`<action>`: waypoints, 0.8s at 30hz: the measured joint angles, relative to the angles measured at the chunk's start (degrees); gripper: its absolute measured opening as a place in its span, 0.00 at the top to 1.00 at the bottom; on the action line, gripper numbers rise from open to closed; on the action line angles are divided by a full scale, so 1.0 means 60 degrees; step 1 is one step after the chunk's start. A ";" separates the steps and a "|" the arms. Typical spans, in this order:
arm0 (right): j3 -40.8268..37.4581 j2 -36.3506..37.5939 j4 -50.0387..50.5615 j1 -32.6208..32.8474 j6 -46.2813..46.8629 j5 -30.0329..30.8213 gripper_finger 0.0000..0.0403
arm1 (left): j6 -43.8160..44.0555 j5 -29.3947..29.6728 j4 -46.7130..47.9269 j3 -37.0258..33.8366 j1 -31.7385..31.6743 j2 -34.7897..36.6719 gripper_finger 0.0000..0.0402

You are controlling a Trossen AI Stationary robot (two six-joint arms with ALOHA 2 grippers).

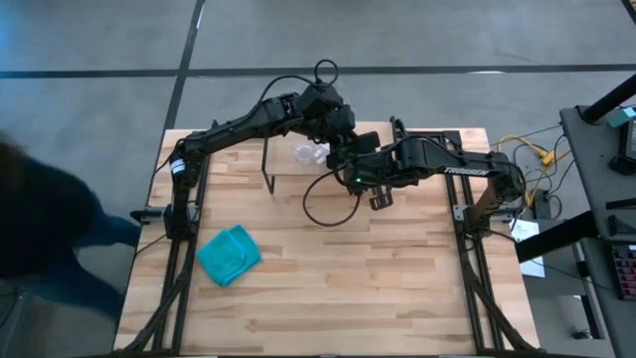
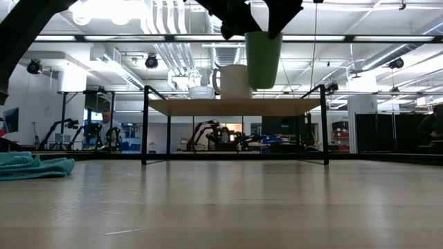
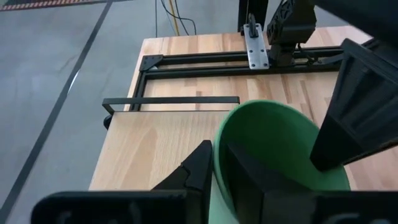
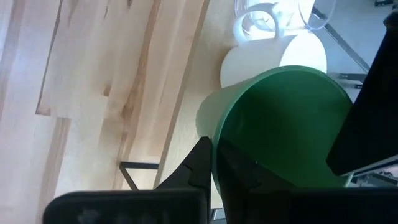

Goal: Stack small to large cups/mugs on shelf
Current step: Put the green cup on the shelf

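Observation:
The green cup (image 2: 263, 59) hangs upright above the shelf (image 2: 235, 107), its base clear of the board, just right of the white mug (image 2: 232, 81). The mug and the small clear glass cup (image 2: 201, 91) stand on the shelf board, the glass to the mug's left. Both arms meet over the shelf. My left gripper (image 3: 214, 155) and my right gripper (image 4: 214, 149) are each shut on the cup's rim, on opposite sides. The right wrist view shows the green cup (image 4: 286, 118) with the white mug (image 4: 273, 53) beyond it. My left gripper pinches the green cup's rim (image 3: 219, 144), one finger (image 3: 249, 171) inside the cup and one outside, coming from above. The cup is upright and lifted clear of the shelf. My right gripper pinches the rim (image 4: 214, 127) on the opposite side, one finger (image 4: 249, 174) inside and one finger (image 4: 200, 163) outside, also from above. The cup hangs below the fingers.
A teal cloth (image 1: 229, 254) lies on the table near the left front. A black cable loop (image 1: 328, 204) hangs in front of the shelf. A person (image 1: 40, 229) stands at the table's left edge. Bare shelf board (image 3: 161, 143) shows beside the cup.

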State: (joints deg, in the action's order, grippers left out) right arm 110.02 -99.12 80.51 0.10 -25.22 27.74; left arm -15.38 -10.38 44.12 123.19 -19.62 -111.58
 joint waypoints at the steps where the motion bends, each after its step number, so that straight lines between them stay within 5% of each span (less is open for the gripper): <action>1: 0.0000 0.0013 0.0004 0.0000 0.0051 0.0026 0.98 | 0.0000 0.0002 0.0001 0.0027 0.0000 0.0009 0.92; 11: 0.0007 0.0070 0.0807 -0.0004 0.0916 0.0166 0.98 | -0.0004 -0.0100 -0.0021 0.0212 0.0047 0.0399 0.84; 24: 0.0058 0.0099 0.1262 -0.0578 0.2003 0.0110 0.98 | -0.0015 0.2109 0.0215 0.0191 0.0040 0.1928 0.84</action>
State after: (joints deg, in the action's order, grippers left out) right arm 110.37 -98.52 88.08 -3.37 -13.21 28.41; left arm -15.46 2.27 45.41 124.33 -19.38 -100.01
